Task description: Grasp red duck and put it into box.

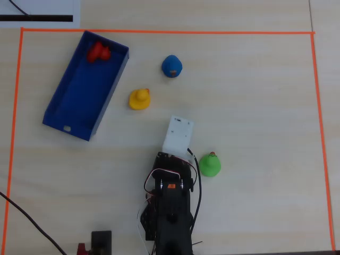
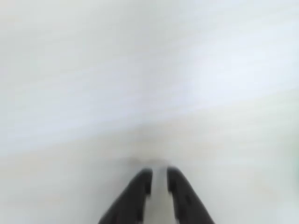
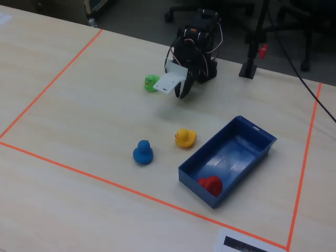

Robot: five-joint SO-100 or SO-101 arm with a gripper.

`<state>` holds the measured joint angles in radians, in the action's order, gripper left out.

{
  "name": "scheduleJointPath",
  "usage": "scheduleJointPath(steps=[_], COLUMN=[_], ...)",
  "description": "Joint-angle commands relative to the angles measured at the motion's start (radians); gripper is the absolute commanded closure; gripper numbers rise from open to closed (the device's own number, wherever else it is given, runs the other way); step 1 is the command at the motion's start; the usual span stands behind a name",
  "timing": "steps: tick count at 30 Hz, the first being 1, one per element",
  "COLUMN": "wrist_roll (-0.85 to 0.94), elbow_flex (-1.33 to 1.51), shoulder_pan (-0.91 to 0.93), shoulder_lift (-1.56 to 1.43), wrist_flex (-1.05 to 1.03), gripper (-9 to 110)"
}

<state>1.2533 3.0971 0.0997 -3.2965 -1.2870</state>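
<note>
A pale wooden surface [image 1: 255,106] marked with an orange tape border [image 1: 159,32]; a long blue box [image 1: 74,106] lies on it and serves as the reference for everything here. The red duck [image 1: 98,52] sits inside the box, at its far end from the arm in the overhead view, close against the end wall; in the fixed view the red duck [image 3: 211,185] shows in the box corner nearest the camera. A yellow duck [image 1: 139,99] stands on the surface just beside the box's long side, apart from it; a blue duck [image 1: 171,66] stands a little farther out, beyond the yellow one. A green duck [image 1: 210,164] sits well apart from the box, right next to the black arm [image 1: 171,202]. The tool [image 2: 159,181] is folded back near the arm's base, well away from the box, holding nothing; in the wrist view its two dark fingers [image 2: 138,186] are nearly together, with only a thin gap between the tips, above bare blurred surface.
</note>
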Motion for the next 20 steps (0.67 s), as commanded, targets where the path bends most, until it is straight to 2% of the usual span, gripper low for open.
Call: scheduleJointPath(steps=[1, 20], wrist_roll=[0.006, -0.017], elbow_flex=[0.0, 0.002], shoulder_pan=[0.026, 0.025], shoulder_lift=[-0.012, -0.012], wrist_flex=[-0.023, -0.028], gripper=[101, 101])
